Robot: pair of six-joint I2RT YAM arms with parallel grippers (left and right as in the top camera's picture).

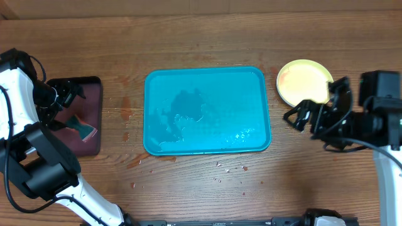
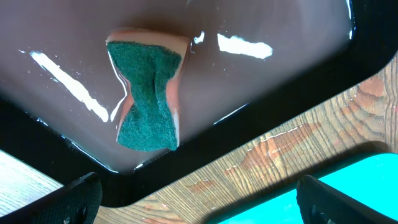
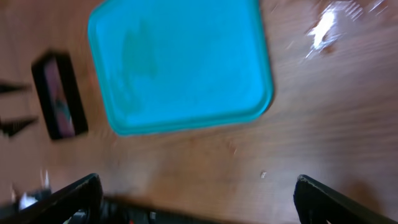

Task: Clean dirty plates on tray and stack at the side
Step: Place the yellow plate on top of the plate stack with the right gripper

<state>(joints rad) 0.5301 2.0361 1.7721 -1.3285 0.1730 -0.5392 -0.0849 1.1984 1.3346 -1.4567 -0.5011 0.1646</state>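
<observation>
Overhead: the turquoise tray sits wet at the table's centre. A yellow-green plate lies on the table just off the tray's far right corner. The right gripper stands spread at the plate's near edge.

Left wrist: the left gripper is spread wide, holding nothing, above a green sponge lying in the black tray.

Right wrist: blurred. The fingertips are spread wide, holding nothing.
</observation>
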